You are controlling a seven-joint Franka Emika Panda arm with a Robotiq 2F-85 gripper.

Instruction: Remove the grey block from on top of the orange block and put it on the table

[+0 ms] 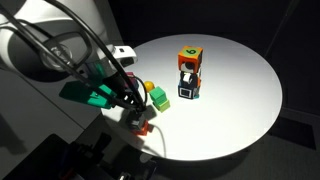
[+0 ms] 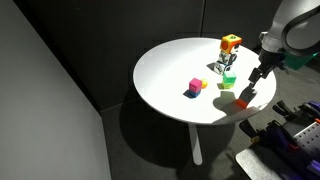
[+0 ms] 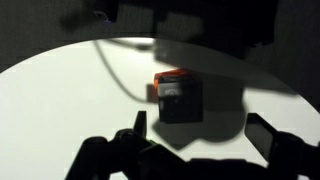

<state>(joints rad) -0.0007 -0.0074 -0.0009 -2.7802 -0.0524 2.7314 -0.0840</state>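
In the wrist view the grey block (image 3: 181,101) sits on top of the orange block (image 3: 168,77), which shows only as a thin orange strip. Both stand on the white round table (image 3: 60,100) near its edge. My gripper (image 3: 200,135) is open and empty, its two fingers wide apart, just short of the grey block. In both exterior views the gripper (image 1: 132,103) (image 2: 257,80) hovers over the stack at the table's rim. The orange block (image 1: 144,127) (image 2: 243,103) shows below it, and the grey block is visible there.
A stack topped by an orange cube with a green mark (image 1: 190,55) (image 2: 231,43) stands mid-table above a black cube with white markings (image 1: 187,90). A green block (image 1: 158,98), a yellow ball (image 1: 148,87) and a magenta cube (image 2: 194,88) lie nearby.
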